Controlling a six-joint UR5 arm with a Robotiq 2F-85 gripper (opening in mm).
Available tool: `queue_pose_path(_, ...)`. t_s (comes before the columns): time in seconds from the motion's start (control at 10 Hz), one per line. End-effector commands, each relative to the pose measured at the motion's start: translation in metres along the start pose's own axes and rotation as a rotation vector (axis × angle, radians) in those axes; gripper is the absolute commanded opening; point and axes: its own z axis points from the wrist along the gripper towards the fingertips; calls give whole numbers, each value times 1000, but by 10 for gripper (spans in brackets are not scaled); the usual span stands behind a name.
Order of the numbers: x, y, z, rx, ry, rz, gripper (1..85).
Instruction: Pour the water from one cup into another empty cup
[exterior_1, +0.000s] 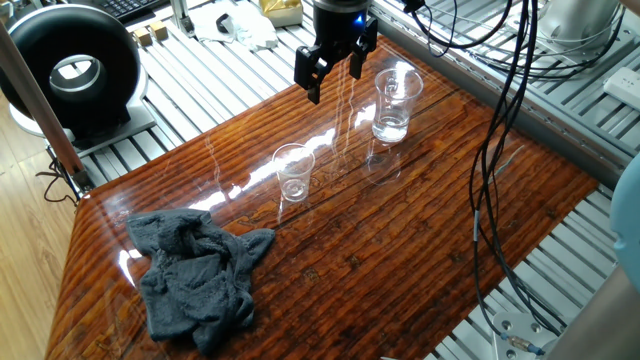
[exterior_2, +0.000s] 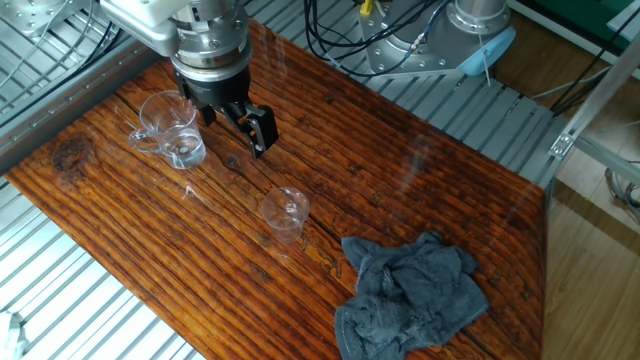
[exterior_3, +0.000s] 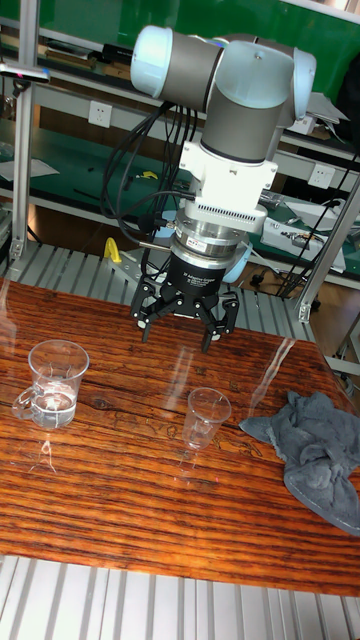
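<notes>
Above the table (exterior_1: 400, 230), my gripper (exterior_1: 333, 80) hangs open, holding nothing, high up and away from the tumbler (exterior_1: 395, 105). Water (exterior_1: 390, 128) sits in it; the small cup (exterior_1: 294, 172) stands empty, apart. I judge nothing done yet: grasp, lift and pour all remain.

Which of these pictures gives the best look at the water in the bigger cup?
The tall fixed view: it sees the larger cup side-on, so the water shows as a shallow layer at the bottom. Both other fixed views look down, so its level is harder to judge.
</notes>
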Motion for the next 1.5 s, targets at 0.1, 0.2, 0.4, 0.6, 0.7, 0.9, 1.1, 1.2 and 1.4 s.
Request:
queue_pose_path(0.1,-34,-33,-5,155,-114,-254,10)
queue_pose_path(0.2,-34,-32,-4,155,-114,-254,10)
queue_pose_path(0.4,-34,-32,-4,156,-115,-253,10)
queue_pose_path(0.6,-34,-33,-5,159,-115,-253,10)
queue_pose_path(0.7,-34,-33,-4,159,-113,-254,10)
queue_pose_path(0.9,-33,-39,-3,174,-110,-266,10)
queue_pose_path(1.1,-30,-43,-1,206,-92,-297,10)
queue_pose_path(1.2,-23,-39,5,220,-70,-308,10)
queue_pose_path(1.4,-15,-13,21,208,-69,-366,10)
